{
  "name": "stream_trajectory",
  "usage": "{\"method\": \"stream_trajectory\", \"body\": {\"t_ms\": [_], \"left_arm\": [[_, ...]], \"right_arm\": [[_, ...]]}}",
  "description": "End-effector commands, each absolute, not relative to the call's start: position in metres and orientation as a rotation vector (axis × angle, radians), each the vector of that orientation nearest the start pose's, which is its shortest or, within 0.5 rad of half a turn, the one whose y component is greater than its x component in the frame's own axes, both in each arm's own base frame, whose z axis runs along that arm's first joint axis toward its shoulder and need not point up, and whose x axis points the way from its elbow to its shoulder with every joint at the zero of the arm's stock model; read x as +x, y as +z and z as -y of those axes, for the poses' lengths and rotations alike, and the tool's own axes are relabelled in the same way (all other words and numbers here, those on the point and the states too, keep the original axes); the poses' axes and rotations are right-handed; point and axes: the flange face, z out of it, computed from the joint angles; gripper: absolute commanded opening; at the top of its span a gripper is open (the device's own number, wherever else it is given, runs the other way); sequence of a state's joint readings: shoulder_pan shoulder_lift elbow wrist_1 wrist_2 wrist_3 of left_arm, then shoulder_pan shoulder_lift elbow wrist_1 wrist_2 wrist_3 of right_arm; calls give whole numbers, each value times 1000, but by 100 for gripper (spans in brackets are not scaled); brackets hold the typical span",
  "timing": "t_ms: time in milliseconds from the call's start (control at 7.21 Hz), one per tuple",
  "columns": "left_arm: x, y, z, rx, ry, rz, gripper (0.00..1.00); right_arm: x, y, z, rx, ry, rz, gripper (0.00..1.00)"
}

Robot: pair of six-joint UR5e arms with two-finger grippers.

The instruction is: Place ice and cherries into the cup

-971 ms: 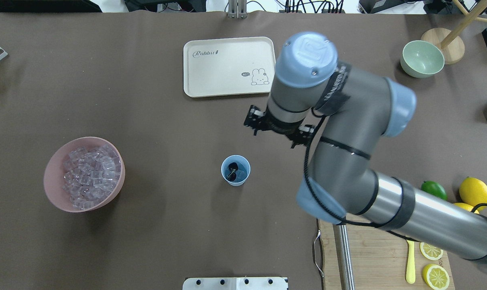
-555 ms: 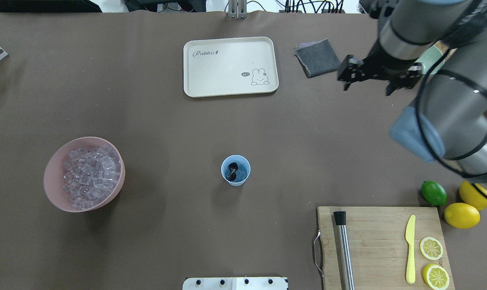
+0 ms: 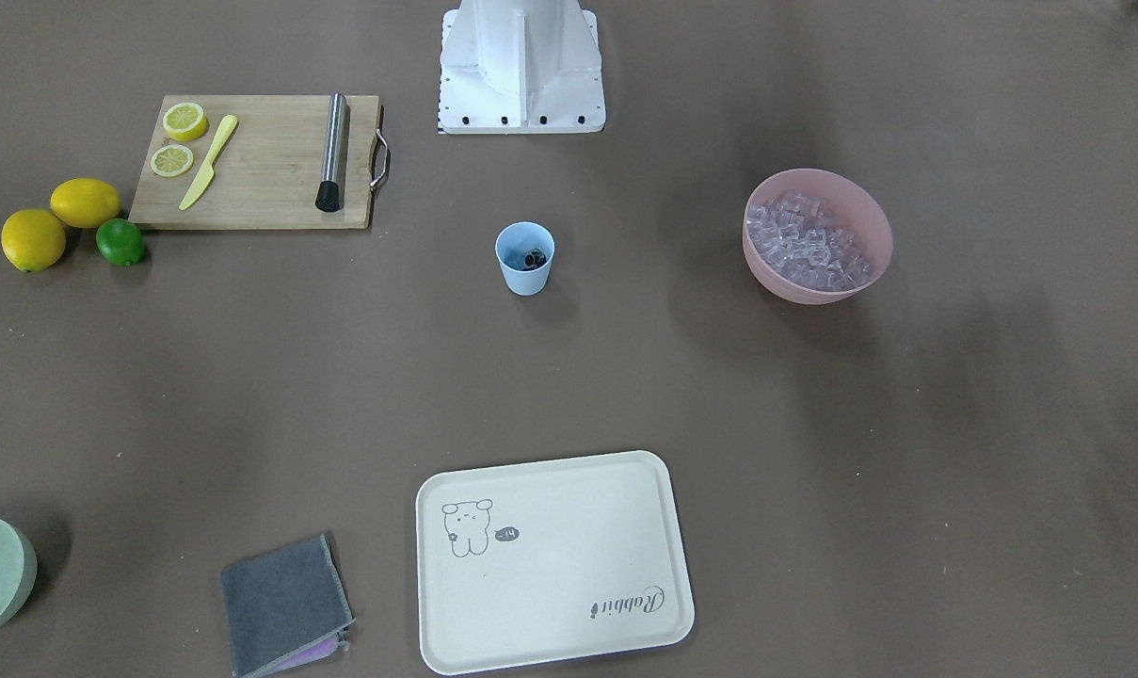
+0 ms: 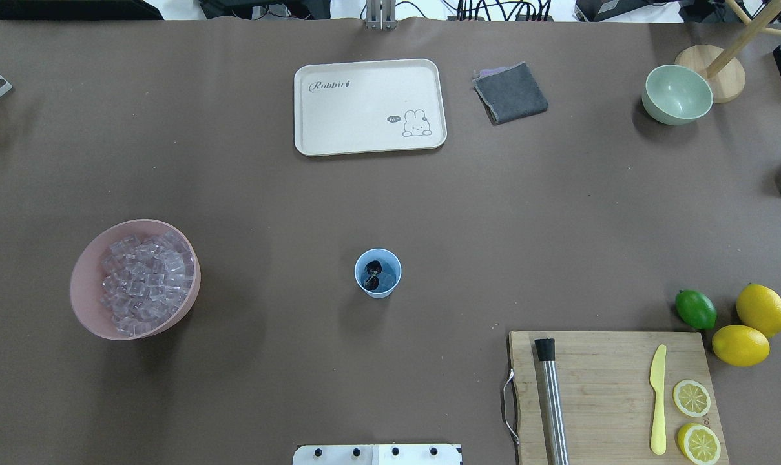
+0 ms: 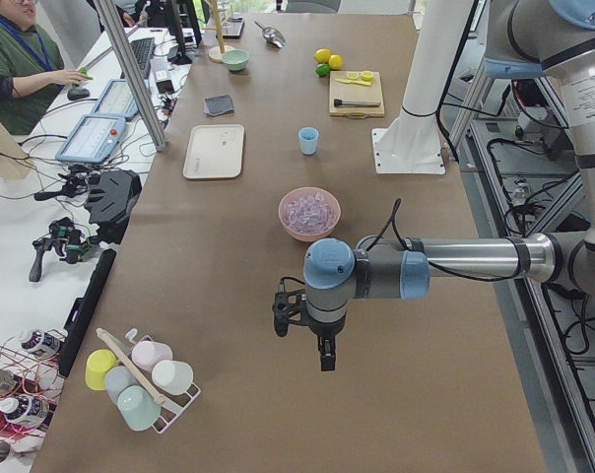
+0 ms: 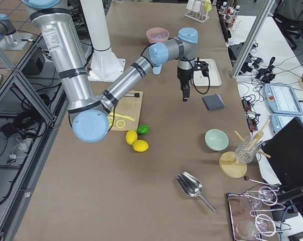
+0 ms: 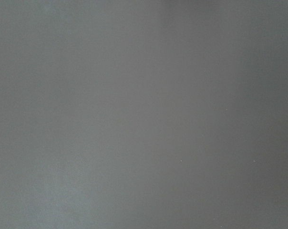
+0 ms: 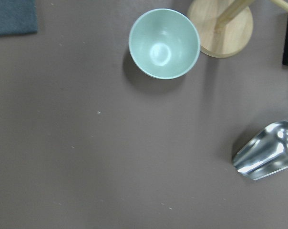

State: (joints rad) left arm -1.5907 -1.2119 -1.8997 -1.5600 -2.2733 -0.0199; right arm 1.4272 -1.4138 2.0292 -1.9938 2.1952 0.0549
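The light blue cup (image 4: 378, 273) stands upright mid-table, with the dark cherries (image 4: 373, 267) and a piece of ice (image 4: 386, 279) inside. It also shows in the front view (image 3: 524, 264). Many more ice cubes (image 4: 146, 276) fill the pink bowl (image 4: 80, 290) at the left. Neither gripper shows in the overhead or front views. My left gripper (image 5: 324, 365) hangs over bare table beyond the pink bowl. My right gripper (image 6: 184, 98) points down above the table. Both are open.
A cream tray (image 4: 369, 106) and grey cloth (image 4: 510, 92) lie at the back. A pale green bowl (image 4: 677, 94) and metal scoop (image 8: 268, 150) are at the far right. The cutting board (image 4: 610, 361), lime (image 4: 696, 309) and lemons (image 4: 761, 309) are at the front right.
My right arm has swung from beside the cup to the far right and out of the overhead view. The cup and its contents have not moved.
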Motion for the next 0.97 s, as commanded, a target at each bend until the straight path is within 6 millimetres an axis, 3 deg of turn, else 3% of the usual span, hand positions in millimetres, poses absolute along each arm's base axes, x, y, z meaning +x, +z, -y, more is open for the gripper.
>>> {"method": "stream_trajectory", "body": {"t_ms": [0, 139, 278, 416, 694, 833], "left_arm": [[-76, 658, 330, -54, -58, -702, 100], [-75, 659, 328, -56, -59, -702, 100], [-75, 661, 327, -66, -62, -702, 100], [-75, 662, 326, -72, -69, -702, 100], [-75, 662, 327, -73, -71, -702, 100], [-74, 662, 327, -72, -70, -702, 100]], "right_arm": [[107, 507, 455, 103, -178, 632, 100], [124, 550, 437, 57, -197, 636, 100], [125, 599, 420, -32, -167, 640, 100], [123, 625, 424, -56, -158, 653, 100], [122, 669, 444, 60, -168, 630, 100], [105, 668, 453, 57, -84, 627, 100]]}}
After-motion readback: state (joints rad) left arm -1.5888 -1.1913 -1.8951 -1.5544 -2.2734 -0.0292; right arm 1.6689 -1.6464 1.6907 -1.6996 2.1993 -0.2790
